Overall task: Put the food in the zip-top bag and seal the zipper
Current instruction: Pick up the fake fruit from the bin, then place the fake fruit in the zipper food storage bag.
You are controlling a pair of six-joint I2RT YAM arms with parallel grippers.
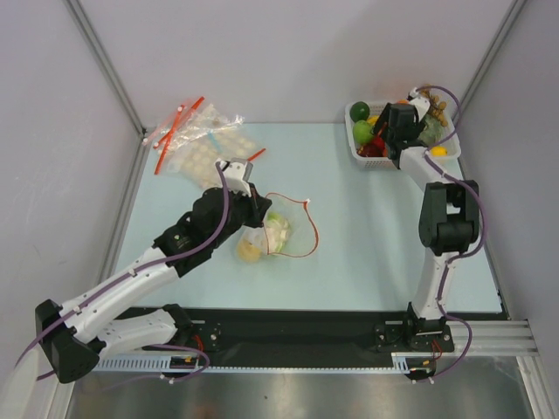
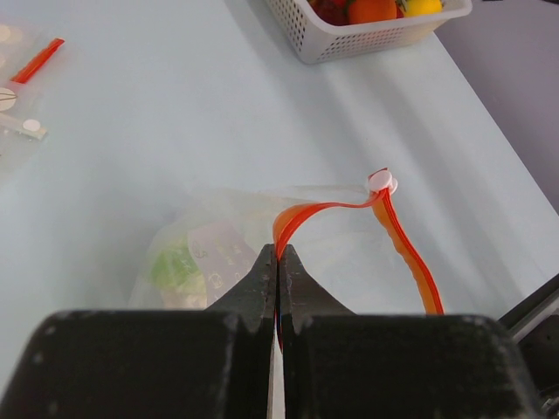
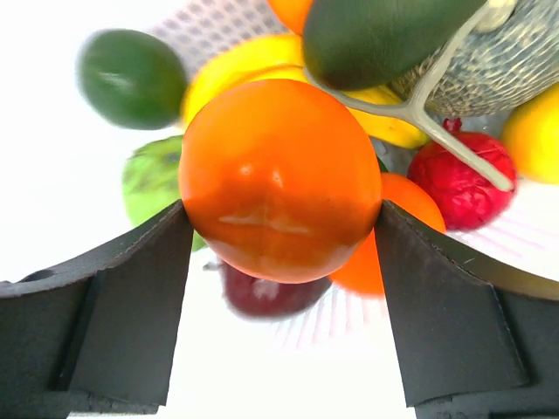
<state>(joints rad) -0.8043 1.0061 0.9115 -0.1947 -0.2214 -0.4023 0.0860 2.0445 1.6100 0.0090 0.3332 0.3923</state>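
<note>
Bag point(image 1: 278, 234) mid-worktop, left of centre: thin, floppy, slippery. Left gripper point(image 2: 278, 262) jaws pinch zipper point(image 2: 403, 249) strip, stiffest hold. Right gripper point(image 3: 281, 214) jaws clamp orange point(image 3: 279, 157) across middle, over basket point(image 1: 358, 157), far right corner; looks light, hard, smooth, may squirt out.

Pale blue-green table point(image 1: 376, 253) fills the centre of the frame. Plain grey-white back wall point(image 1: 288, 52) across top, left wall point(image 1: 44, 157), right wall point(image 1: 537, 131). Aluminium post point(image 1: 106, 65) upper left, second post point(image 1: 493, 52) upper right. Black strip point(image 1: 297, 327) along table's near edge, brushed metal point(image 1: 306, 397) at bottom. Soft, even light.
</note>
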